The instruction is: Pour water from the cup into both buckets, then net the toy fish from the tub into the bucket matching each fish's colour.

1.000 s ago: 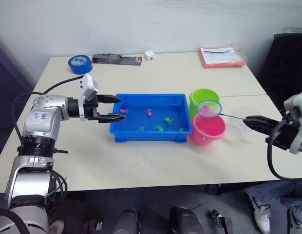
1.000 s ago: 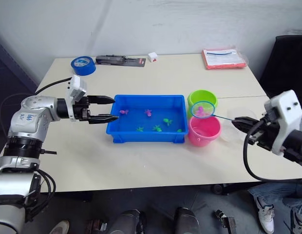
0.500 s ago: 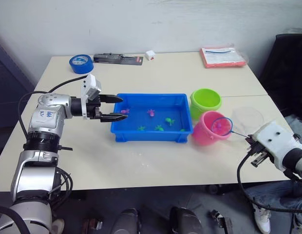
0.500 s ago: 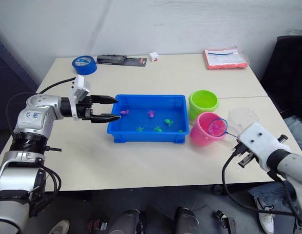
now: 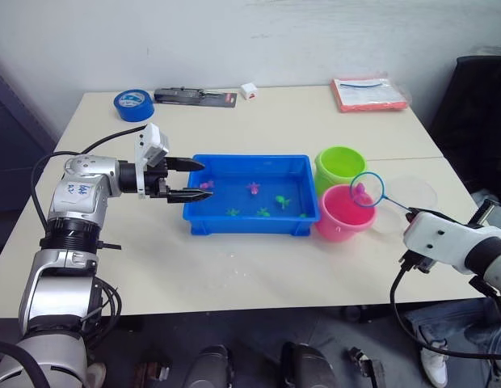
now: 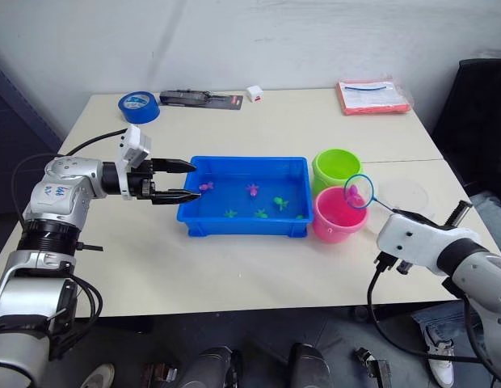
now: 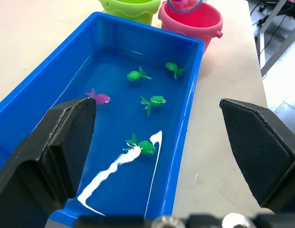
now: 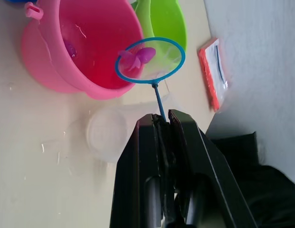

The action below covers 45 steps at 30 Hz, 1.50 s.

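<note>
— What have you got on the right side?

— My right gripper [image 8: 162, 124] has its fingers clamped on the thin stem of the net [image 8: 150, 59]. The blue ring hangs above the far edge of the pink bucket [image 5: 344, 212], towards the cup, with a pink fish [image 8: 138, 56] lying in the mesh. I can see another small pink fish [image 8: 69, 48] already inside that bucket.

— And the green bucket?

— The green bucket [image 5: 340, 166] stands just behind the pink one, the two close together or touching (I can't tell which from here). Both sit right at the tub's [image 5: 252, 217] right end. The clear cup [image 5: 405, 198] is on the table to the right of the pink bucket, under the net's stem.

— What's left in the tub?

— I count four green fish [image 7: 138, 74] and two pink fish [image 7: 99, 98] in the water. The green ones are spread through the middle; the pink ones lie towards the far long wall.

— Your left arm?

— The left gripper [image 5: 187, 179] hovers at the tub's left end with its fingers spread wide, holding nothing, the tips reaching just over the rim.

— Anything else on the table?

— A blue tape roll [image 5: 134, 105] at the far left corner, a black tool [image 5: 194, 98] and a small white cube [image 5: 248, 90] beside it, and a red packet [image 5: 369, 93] at the far right.
</note>
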{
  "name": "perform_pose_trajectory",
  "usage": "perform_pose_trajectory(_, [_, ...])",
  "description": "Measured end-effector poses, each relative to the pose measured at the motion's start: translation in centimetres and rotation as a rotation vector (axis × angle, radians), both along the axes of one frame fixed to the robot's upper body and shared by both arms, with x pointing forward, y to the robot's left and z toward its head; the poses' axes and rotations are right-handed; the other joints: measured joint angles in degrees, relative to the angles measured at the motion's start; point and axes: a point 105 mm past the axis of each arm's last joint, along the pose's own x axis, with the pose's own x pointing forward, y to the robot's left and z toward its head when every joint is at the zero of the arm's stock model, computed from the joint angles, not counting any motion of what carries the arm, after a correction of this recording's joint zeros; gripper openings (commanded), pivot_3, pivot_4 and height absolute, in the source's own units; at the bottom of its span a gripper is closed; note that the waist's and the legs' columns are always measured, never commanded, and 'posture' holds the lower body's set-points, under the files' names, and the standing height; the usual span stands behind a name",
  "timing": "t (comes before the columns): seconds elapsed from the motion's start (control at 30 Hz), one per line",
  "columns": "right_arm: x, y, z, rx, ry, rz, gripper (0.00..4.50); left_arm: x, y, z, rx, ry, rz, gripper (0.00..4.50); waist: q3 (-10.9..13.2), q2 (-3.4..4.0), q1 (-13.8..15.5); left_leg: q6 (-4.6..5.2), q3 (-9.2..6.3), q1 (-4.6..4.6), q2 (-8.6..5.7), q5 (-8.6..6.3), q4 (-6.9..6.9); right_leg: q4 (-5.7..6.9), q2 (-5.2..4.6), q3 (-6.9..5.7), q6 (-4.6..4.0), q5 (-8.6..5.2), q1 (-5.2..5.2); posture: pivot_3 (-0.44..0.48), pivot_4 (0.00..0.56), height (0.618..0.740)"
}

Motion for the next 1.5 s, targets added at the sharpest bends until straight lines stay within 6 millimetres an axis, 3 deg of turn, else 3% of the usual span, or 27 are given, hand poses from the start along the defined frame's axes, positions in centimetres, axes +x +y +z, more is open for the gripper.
perform_pose_trajectory(0.53, [-1.7, 0.0, 0.0, -0.357, -0.129, 0.145, 0.78, 0.3, -0.1, -0.3, -0.014, 0.004, 0.001, 4.48, 1.1, -0.59, -0.1, -0.08, -0.02, -0.47, 0.09, -0.06, 0.81, 0.38, 0.15, 0.04, 0.14, -0.12, -0.24, 0.0, 0.15, 0.737])
perform_pose_trajectory(0.63, [-2.0, 0.1, -0.3, -0.375, -0.139, 0.162, 0.78, 0.5, -0.1, -0.2, -0.016, 0.003, 0.004, 4.48, 1.2, -0.67, -0.1, -0.07, 0.02, -1.12, 0.04, -0.11, 1.2, 0.81, 0.18, 0.22, 0.14, -0.13, -0.91, 0.0, 0.15, 0.737])
perform_pose_trajectory(0.8, [-2.1, -0.1, 0.1, -0.367, -0.166, 0.152, 0.78, 0.5, -0.1, -0.4, -0.013, 0.009, 0.003, 4.48, 1.4, -0.8, -0.1, -0.09, 0.09, -1.13, -0.01, -0.11, 1.33, 0.88, 0.33, 0.27, 0.14, -0.13, -0.93, 0.0, 0.15, 0.737])
perform_pose_trajectory(0.97, [-1.4, 1.4, 2.7, -0.2, -0.209, 0.157, 0.78, 0.5, 0.0, -0.3, -0.016, 0.009, 0.008, 4.48, 1.5, -0.79, -0.5, -0.13, 0.14, -1.11, 0.08, -0.13, 1.4, 0.93, 0.46, 0.43, 0.14, -0.14, -0.97, 0.0, 0.15, 0.737])
perform_pose_trajectory(1.1, [-0.3, 4.6, 4.3, 0.119, -0.139, 0.223, 0.78, 0.5, 1.5, 0.1, -0.015, 0.004, 0.063, 4.48, 1.6, -0.83, -0.9, -0.16, 0.13, -1.13, 0.16, -0.15, 1.49, 1.05, 0.5, 0.42, 0.08, -0.17, -1.02, 0.0, 0.15, 0.737])
perform_pose_trajectory(1.3, [1.9, 7.4, 3.4, 0.497, 0.109, 0.213, 0.78, -0.2, 4.5, -0.5, 0.007, 0.016, 0.178, 4.48, 1.6, -0.78, -0.8, -0.05, 0.07, -1.31, 0.39, -0.36, 1.81, 1.27, 0.47, 0.43, 0.01, -0.2, -1.15, 0.0, 0.15, 0.737])
perform_pose_trajectory(1.5, [4.5, 10.8, 1.7, 0.716, 0.296, 0.171, 0.78, -1.5, 6.7, -1.6, 0.031, 0.047, 0.282, 4.48, 1.6, -0.76, -0.9, -0.02, 0.06, -1.42, 0.35, -0.4, 1.91, 1.45, 0.41, 0.48, -0.03, -0.22, -1.29, 0.0, 0.15, 0.737])
